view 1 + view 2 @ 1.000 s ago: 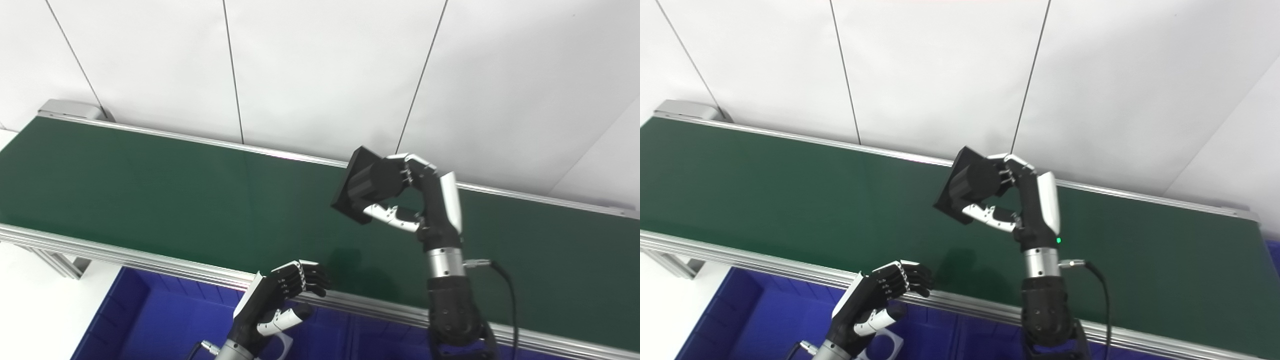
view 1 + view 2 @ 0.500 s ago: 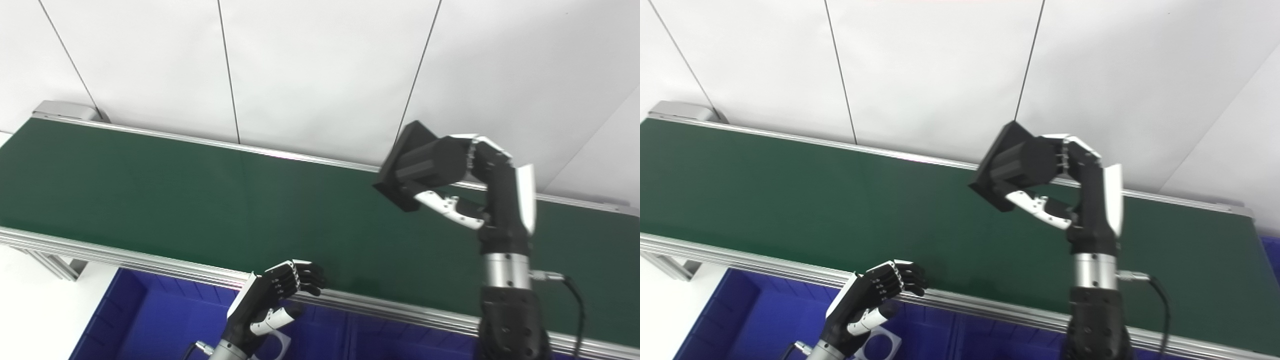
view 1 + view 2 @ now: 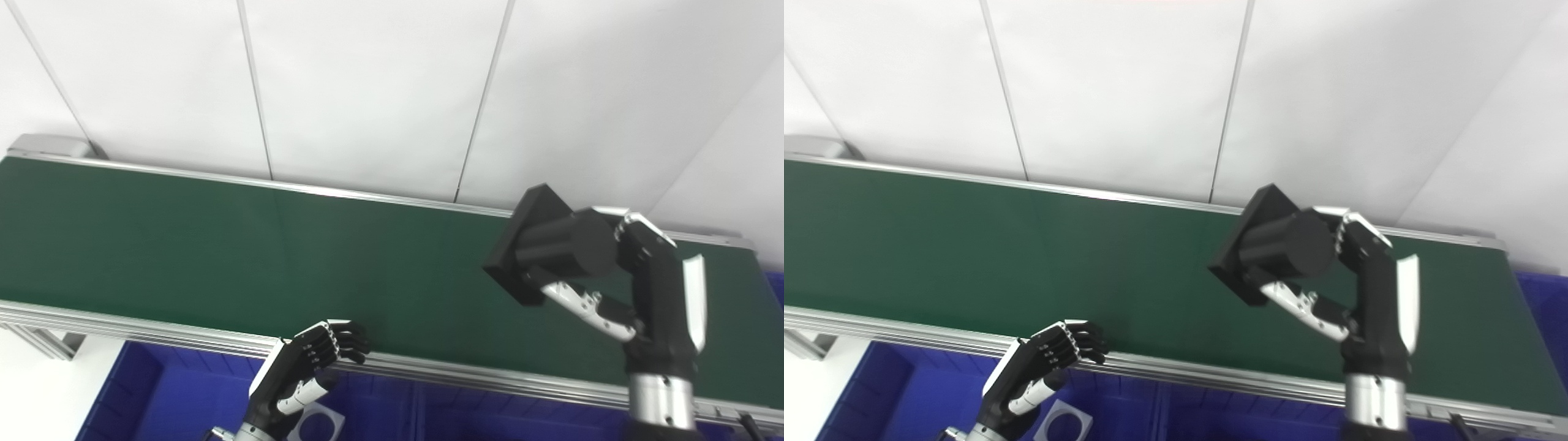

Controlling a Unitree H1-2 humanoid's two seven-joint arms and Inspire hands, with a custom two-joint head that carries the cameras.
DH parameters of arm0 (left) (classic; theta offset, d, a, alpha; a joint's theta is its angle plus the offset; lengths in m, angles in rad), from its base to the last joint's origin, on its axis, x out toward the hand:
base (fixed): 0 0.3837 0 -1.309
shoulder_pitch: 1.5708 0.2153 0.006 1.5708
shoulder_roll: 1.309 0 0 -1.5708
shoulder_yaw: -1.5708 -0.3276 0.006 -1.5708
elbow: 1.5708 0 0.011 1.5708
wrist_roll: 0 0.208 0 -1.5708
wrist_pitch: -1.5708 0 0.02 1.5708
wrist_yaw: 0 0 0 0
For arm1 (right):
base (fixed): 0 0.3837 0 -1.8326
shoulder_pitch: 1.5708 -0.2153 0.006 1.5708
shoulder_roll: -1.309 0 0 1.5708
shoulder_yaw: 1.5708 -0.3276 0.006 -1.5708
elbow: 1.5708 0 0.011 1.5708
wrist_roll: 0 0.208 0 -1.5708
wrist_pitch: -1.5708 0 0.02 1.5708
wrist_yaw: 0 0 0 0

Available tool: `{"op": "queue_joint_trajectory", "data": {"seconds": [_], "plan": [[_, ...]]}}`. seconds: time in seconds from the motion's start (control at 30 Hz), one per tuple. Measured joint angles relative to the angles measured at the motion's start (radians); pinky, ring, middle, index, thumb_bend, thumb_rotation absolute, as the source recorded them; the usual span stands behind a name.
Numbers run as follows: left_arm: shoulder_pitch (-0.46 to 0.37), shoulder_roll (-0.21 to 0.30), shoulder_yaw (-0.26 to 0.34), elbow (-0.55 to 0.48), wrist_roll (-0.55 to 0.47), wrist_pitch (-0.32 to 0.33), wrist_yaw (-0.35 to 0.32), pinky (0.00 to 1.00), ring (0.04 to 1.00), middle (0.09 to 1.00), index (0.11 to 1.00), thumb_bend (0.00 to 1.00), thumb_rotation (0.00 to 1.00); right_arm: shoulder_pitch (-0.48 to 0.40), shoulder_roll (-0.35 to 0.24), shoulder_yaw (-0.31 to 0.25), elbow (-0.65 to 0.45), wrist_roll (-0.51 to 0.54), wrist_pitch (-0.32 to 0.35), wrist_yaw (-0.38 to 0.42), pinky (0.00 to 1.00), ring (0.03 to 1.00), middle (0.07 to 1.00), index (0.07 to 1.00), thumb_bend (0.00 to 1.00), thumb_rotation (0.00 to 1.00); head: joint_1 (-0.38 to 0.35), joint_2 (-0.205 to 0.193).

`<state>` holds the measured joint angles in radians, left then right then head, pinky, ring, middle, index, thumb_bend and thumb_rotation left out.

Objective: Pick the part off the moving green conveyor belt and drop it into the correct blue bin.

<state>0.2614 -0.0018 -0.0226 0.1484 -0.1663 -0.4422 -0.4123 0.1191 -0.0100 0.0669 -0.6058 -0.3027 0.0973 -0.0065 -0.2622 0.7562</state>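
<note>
Nearest the camera, a blue bin [image 3: 153, 404] lies below the belt's aluminium rail [image 3: 184, 338], holding a pale square plate with a round hole [image 3: 1062, 421], and the left hand [image 3: 309, 361] hovers above it, fingers curled with nothing in its grasp. Beyond the rail, over the green conveyor belt [image 3: 184, 245], the right hand [image 3: 637, 282] grasps the part [image 3: 545, 251], a black cylinder on a square flange, lifted clear of the belt and tilted, before the white panelled wall [image 3: 367, 92]
</note>
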Motion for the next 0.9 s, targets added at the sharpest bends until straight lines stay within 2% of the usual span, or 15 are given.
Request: {"op": "queue_joint_trajectory", "data": {"seconds": [0.03,0.33,0.53,0.87,0.9], "plan": [[0.0,0.0,0.003,0.0,0.0,0.0,-0.002,0.6,0.633,0.648,0.678,0.82,0.62,0.025,0.0,-0.002,-0.002,0.0,0.0,-0.001,0.32,0.441,0.521,0.55,0.49,0.0,-0.021,0.014],[-0.009,0.003,0.012,-0.004,-0.02,0.0,-0.011,0.6,0.637,0.653,0.676,0.83,0.63,0.22,0.002,-0.013,-0.006,-0.019,-0.005,-0.016,0.33,0.439,0.514,0.552,0.49,0.0,-0.041,0.051],[-0.018,0.024,-0.005,-0.034,-0.022,0.001,0.003,0.59,0.624,0.643,0.666,0.83,0.62,0.327,0.013,0.01,0.014,-0.042,-0.056,-0.039,0.34,0.432,0.511,0.554,0.49,0.0,-0.08,0.078],[-0.039,0.054,-0.016,-0.055,-0.067,0.04,0.015,0.58,0.617,0.639,0.663,0.85,0.6,0.452,0.014,0.034,0.045,-0.067,-0.109,-0.05,0.32,0.443,0.521,0.547,0.49,0.0,-0.143,0.117],[-0.043,0.056,-0.018,-0.057,-0.072,0.04,0.015,0.58,0.616,0.639,0.662,0.85,0.6,0.456,0.015,0.036,0.046,-0.069,-0.109,-0.05,0.32,0.444,0.524,0.545,0.49,0.0,-0.17,0.129]]}}
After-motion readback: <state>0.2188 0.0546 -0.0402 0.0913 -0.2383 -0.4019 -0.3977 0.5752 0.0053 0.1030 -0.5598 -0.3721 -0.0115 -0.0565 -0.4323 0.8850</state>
